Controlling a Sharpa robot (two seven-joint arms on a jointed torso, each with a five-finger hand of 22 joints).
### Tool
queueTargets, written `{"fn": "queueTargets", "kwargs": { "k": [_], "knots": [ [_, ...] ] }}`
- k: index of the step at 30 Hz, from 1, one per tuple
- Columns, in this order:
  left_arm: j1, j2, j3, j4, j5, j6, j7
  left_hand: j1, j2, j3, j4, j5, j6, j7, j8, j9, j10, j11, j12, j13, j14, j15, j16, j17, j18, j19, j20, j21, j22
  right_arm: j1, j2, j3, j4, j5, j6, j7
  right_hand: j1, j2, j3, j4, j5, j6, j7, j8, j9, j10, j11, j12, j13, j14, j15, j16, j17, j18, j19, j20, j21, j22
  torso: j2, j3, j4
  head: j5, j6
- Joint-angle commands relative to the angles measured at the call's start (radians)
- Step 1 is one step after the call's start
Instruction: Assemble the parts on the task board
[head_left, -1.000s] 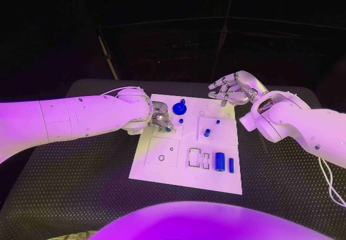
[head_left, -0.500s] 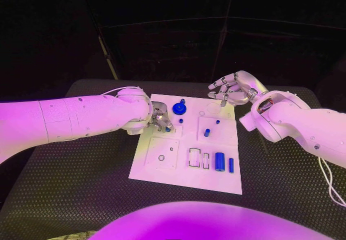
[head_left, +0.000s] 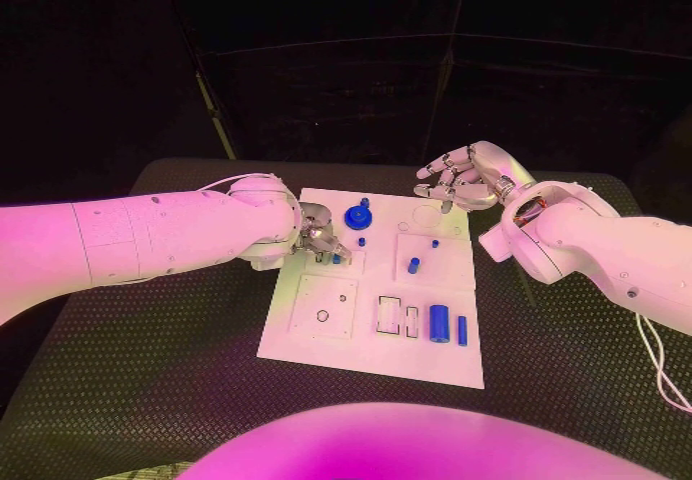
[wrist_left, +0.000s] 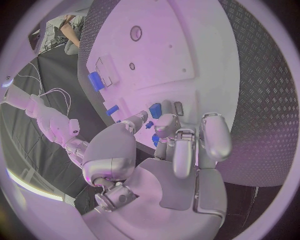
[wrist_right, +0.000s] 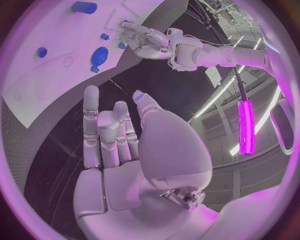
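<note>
Seating small blue part (head_left: 336, 258) with left hand (head_left: 319, 240) fingers pinched on it at task board (head_left: 346, 310) | I'd press straight down, slow | right hand (head_left: 459, 178) hovering, fingers loosely apart, empty

My silver metal-look left hand (wrist_left: 172, 150) glossy; smooth matt white plastic task board (head_left: 346, 330); black table (head_left: 159, 360) rough, diamond-textured; blue parts (head_left: 438, 322) smooth plastic.
</note>
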Motion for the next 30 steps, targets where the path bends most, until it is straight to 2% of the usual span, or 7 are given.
{"fn": "queueTargets", "kwargs": {
  "k": [1,7,10,16,22,25,30],
  "knots": [
    [0.002,-0.007,0.001,0.010,0.004,-0.019,-0.007,0.010,-0.005,-0.028,0.006,-0.004,0.007,-0.001,-0.007,-0.002,0.001,0.000,0.003,0.000,0.104,-0.009,0.003,0.263,-0.020,0.008,-0.002,0.004,0.001,0.002,0.001,0.000,0.000,0.007,0.004,0.014,-0.011,-0.002,-0.001,0.006,-0.005,-0.009,0.001,0.006,0.000,0.000,-0.003,0.007,-0.001,0.004,0.000,-0.007,0.000,0.005,0.008,-0.002,-0.006,-0.002,0.000,-0.0002,0.0003,0.000,0.000],
    [0.011,-0.025,0.001,0.027,0.004,-0.016,-0.007,0.033,-0.001,-0.066,0.013,-0.003,0.005,-0.001,-0.008,-0.004,-0.003,0.001,-0.002,-0.006,0.104,-0.009,0.003,0.263,-0.018,0.004,-0.002,-0.002,-0.007,0.002,0.002,0.000,-0.003,0.008,0.002,0.014,-0.012,-0.002,-0.002,0.007,-0.006,-0.009,0.001,0.006,0.000,0.000,-0.003,0.008,-0.001,0.004,0.000,-0.007,0.001,0.005,0.008,-0.002,-0.006,-0.002,0.000,0.0000,0.0002,-0.001,0.000],
    [0.028,-0.036,0.001,0.040,0.010,0.007,-0.006,0.048,0.001,-0.083,0.014,-0.003,0.001,0.001,-0.010,-0.005,-0.010,0.002,-0.012,-0.016,0.104,-0.008,0.003,0.263,-0.016,-0.003,-0.001,-0.011,-0.019,0.002,0.002,0.000,-0.003,0.008,-0.001,0.014,-0.012,-0.002,-0.002,0.007,-0.006,-0.009,0.001,0.006,0.000,0.000,-0.003,0.008,-0.001,0.004,0.000,-0.007,0.001,0.005,0.008,-0.002,-0.006,-0.002,0.001,-0.0005,0.0001,-0.003,0.000],
    [0.099,-0.060,0.001,0.068,0.027,0.110,-0.005,0.077,0.000,-0.144,0.030,-0.004,-0.022,0.009,-0.019,-0.009,-0.033,0.009,-0.038,-0.045,0.104,-0.003,0.003,0.263,-0.009,-0.022,0.003,-0.035,-0.052,0.002,0.003,0.000,-0.008,0.011,-0.005,0.014,-0.012,-0.001,-0.002,0.008,-0.008,-0.009,0.001,0.006,0.000,-0.001,-0.003,0.007,-0.003,0.004,0.000,-0.007,0.000,0.005,0.009,-0.002,-0.007,-0.002,0.001,0.0013,-0.0021,-0.002,0.000],
    [0.195,-0.062,0.001,0.025,0.057,0.217,-0.001,0.142,0.009,-0.238,0.066,-0.004,-0.074,0.034,-0.056,-0.036,-0.100,0.029,-0.118,-0.137,0.104,0.013,0.003,0.263,-0.002,-0.042,0.017,-0.066,-0.088,0.002,0.008,0.000,-0.018,0.011,-0.007,0.012,-0.011,0.000,-0.002,0.008,-0.008,-0.009,0.001,0.007,0.000,0.000,-0.004,0.009,-0.002,0.004,-0.001,-0.007,0.001,0.005,0.009,-0.002,-0.008,-0.002,-0.001,0.0035,0.0001,0.002,0.000],
    [0.219,-0.044,0.001,-0.028,0.070,0.233,0.003,0.159,0.015,-0.261,0.078,-0.003,-0.073,0.035,-0.058,-0.042,-0.099,0.031,-0.115,-0.138,0.104,0.015,0.003,0.263,-0.002,-0.039,0.019,-0.065,-0.084,0.002,0.012,0.000,-0.021,0.011,-0.007,0.012,-0.006,0.001,-0.001,0.007,-0.006,-0.009,0.000,0.008,0.000,-0.001,-0.004,0.009,-0.003,0.004,-0.001,-0.007,0.002,0.005,0.010,-0.002,-0.008,-0.003,-0.001,0.0040,-0.0014,0.007,0.000],
    [0.233,-0.011,0.001,-0.104,0.081,0.249,0.007,0.188,0.024,-0.317,0.120,-0.007,-0.071,0.037,-0.061,-0.055,-0.105,0.033,-0.116,-0.147,0.104,0.017,0.003,0.263,-0.002,-0.038,0.022,-0.068,-0.084,0.002,0.017,0.000,-0.024,0.012,-0.007,0.011,-0.001,0.001,0.000,0.006,0.002,-0.009,0.000,0.009,0.000,-0.003,-0.005,0.009,-0.005,0.004,-0.002,-0.009,0.001,0.005,0.011,-0.003,-0.010,-0.004,0.002,0.0001,-0.0010,0.006,0.008]
  ]
}}
